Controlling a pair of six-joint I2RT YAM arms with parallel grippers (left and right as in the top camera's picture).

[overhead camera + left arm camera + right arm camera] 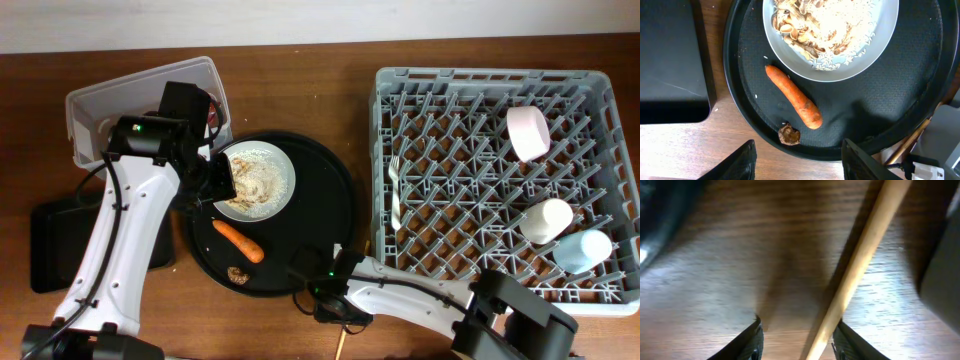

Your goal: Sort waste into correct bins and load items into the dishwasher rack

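A round white plate (258,180) holding beige rice and food scraps (840,25) sits on the large round black tray (330,190). An orange carrot (238,240) and a small brown morsel (238,274) lie on that tray, also in the left wrist view (795,102) (789,134). My left gripper (800,165) is open and empty, hovering over the tray's left near rim. My right gripper (797,340) is open, low on the table, with a wooden stick (860,265) between its fingers. The red wrapper (213,115) shows in the clear tub (120,95). The paper scrap is out of view.
The grey dishwasher rack (500,85) at the right holds a white fork (397,190), a pale bowl (528,132), a white cup (548,220) and a blue cup (583,250). The shallow black rectangular tray (55,245) lies at the left.
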